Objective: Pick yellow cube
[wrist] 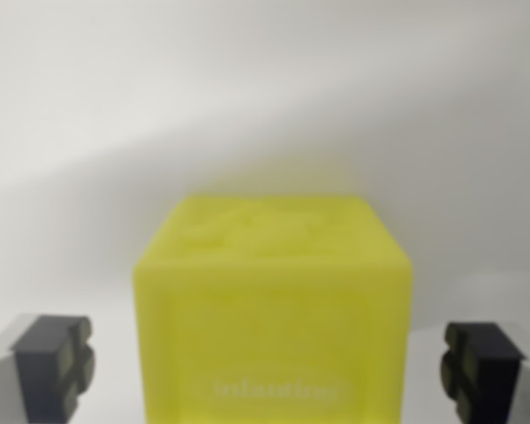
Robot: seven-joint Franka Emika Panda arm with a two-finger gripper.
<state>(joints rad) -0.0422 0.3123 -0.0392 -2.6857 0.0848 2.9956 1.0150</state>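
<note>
Right up close in the wrist view, the yellow cube [272, 309] fills the lower middle of the picture, sitting on a pale grey desk [88, 132]. Its top face shows some raised relief, too blurred to make out, and its near face carries a line of pale lettering low down that cannot be read. The whole picture is soft and out of focus.

The hand [269, 367] is spread wide, with the cube lying between its two fingers. One dark fingertip [57, 362] stands at the wrist view's left, low in the corner, and the other sits at the wrist view's right, also low. Each is clearly apart from the cube, with a strip of bare desk showing between pad and cube side on both flanks. The gap looks much the same on either side, so the cube sits roughly centred between them.

A soft shadow falls on the desk behind the cube, darker towards the wrist view's right, while the upper left of the surface is brighter
</note>
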